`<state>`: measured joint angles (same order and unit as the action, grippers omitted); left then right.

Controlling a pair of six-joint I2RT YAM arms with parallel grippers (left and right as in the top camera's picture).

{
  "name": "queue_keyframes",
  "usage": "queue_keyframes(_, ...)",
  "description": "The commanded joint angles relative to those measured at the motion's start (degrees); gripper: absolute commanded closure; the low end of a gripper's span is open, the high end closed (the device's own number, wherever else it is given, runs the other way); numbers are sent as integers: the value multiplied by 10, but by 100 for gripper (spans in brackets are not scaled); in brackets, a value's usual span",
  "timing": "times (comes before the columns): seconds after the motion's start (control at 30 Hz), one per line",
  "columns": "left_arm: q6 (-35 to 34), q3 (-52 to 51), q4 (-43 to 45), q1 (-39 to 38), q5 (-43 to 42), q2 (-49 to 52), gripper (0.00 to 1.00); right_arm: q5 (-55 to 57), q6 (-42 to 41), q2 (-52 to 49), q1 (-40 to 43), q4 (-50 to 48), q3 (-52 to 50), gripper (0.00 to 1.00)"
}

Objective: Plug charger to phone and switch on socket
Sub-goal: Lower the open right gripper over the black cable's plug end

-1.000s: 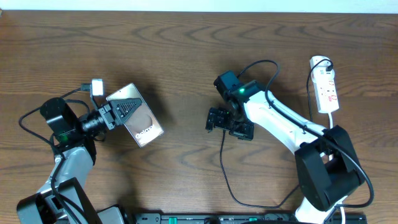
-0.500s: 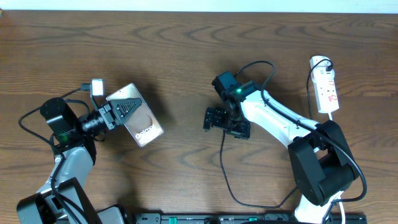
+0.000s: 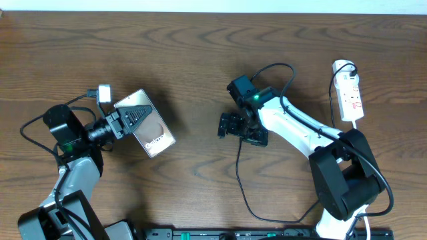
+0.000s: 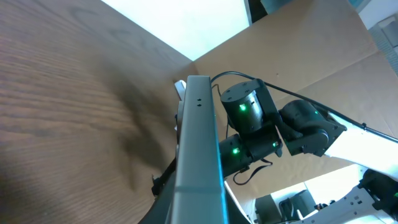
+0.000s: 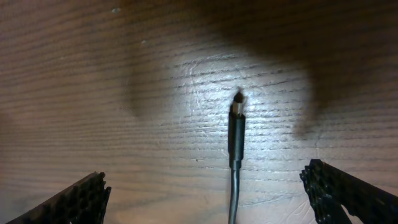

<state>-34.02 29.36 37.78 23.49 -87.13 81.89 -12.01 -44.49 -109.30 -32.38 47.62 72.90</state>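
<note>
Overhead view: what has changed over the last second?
The right end effector moved slightly left, open over the charger, whose tip lies unheld. Nothing was taken hold of or let go. The left end effector stays shut on the phone; the socket has not moved.

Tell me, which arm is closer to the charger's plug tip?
Right. The right arm hangs over the plug tip, jaws spread either side; the left arm is across the table, clamping the phone.

A brown wood-grain table (image 3: 200,60) meets a cardboard panel (image 4: 311,65) beyond its far edge.
</note>
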Motion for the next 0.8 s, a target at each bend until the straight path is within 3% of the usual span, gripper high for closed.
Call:
queue_keyframes(0.0, 10, 0, 5, 2, -18, -2, 92, 12, 8, -5, -2, -1, -3, 1)
queue_keyframes(0.77, 13, 0, 5, 2, -18, -2, 92, -13, 13, -38, 15, -5, -3, 3)
